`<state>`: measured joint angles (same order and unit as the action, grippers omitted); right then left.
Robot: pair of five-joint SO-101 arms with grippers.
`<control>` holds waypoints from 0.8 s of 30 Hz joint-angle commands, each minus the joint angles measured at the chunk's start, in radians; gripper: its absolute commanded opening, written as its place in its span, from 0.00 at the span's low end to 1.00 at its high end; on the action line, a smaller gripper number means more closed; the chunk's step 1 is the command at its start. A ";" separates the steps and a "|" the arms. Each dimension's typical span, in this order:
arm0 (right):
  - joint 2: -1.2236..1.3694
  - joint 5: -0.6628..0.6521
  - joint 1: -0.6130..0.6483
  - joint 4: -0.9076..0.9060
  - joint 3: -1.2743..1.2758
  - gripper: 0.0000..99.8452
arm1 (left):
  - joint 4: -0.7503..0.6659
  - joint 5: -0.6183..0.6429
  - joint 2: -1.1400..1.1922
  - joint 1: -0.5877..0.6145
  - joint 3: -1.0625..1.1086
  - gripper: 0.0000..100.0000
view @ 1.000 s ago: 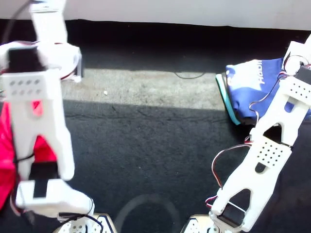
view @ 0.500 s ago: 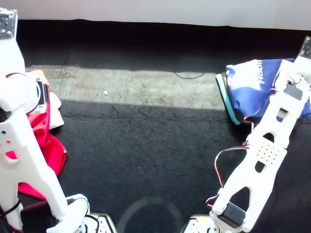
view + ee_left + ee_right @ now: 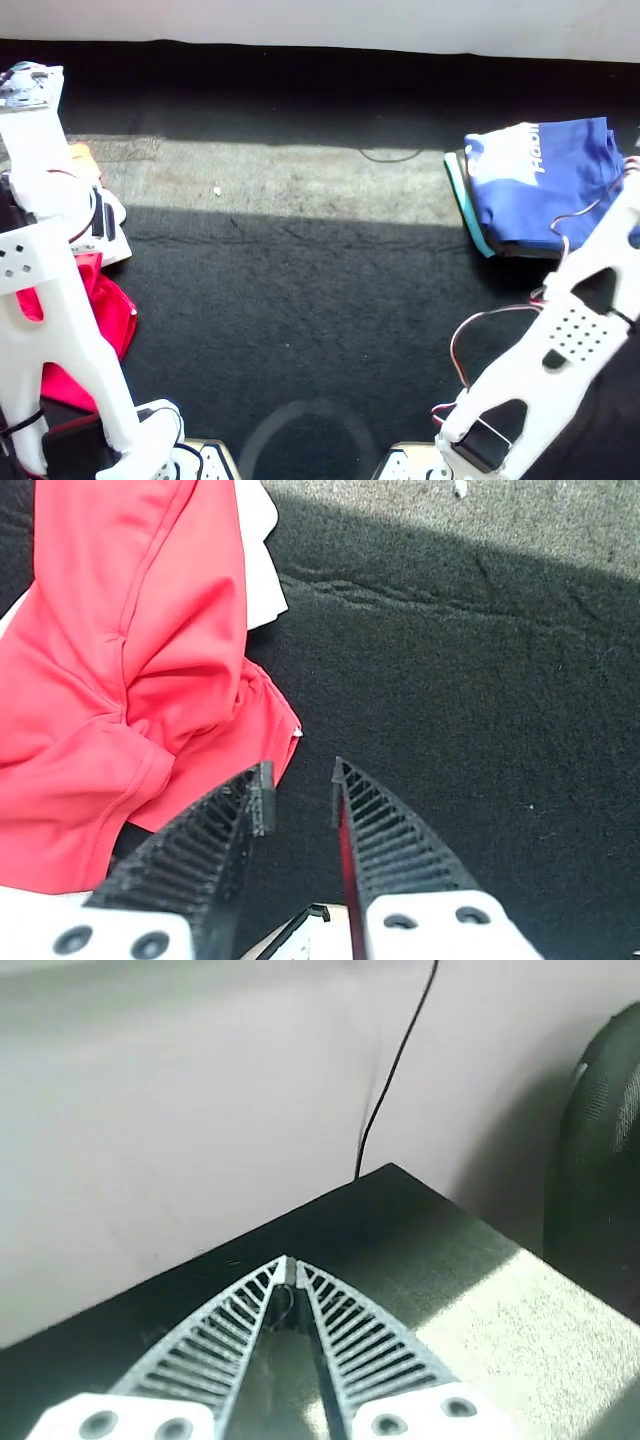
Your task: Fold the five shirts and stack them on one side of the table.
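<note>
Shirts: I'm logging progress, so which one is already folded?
The blue shirt, lying flat and squared off on the table's right side. The red shirt on the left lies crumpled in a heap.

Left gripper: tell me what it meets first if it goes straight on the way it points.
Likely the black mat, right beside the red shirt; the open left gripper might clip the shirt's hem. Depth is unclear.

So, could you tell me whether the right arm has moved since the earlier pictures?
Yes: the right arm has swung rightward, off the blue shirt it covered.
</note>
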<state>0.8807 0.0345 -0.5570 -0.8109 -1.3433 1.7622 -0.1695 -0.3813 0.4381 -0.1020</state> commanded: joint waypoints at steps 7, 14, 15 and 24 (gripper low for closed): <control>-0.421 0.061 0.148 -0.599 -0.048 0.01 | -0.005 -0.002 -0.031 0.008 -0.008 0.12; -0.561 0.061 0.242 -0.823 -0.048 0.01 | -0.068 -0.002 -0.031 0.113 -0.008 0.12; -0.576 0.061 0.251 -0.843 -0.048 0.01 | -0.084 -0.002 -0.031 0.145 -0.008 0.12; -0.647 0.061 0.433 -0.954 -0.038 0.15 | -0.167 -0.123 0.058 0.412 0.130 0.23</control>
<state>0.3023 0.0882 -0.1857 -1.7499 -1.3479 1.6256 -0.2463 -0.3567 0.7741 -0.0161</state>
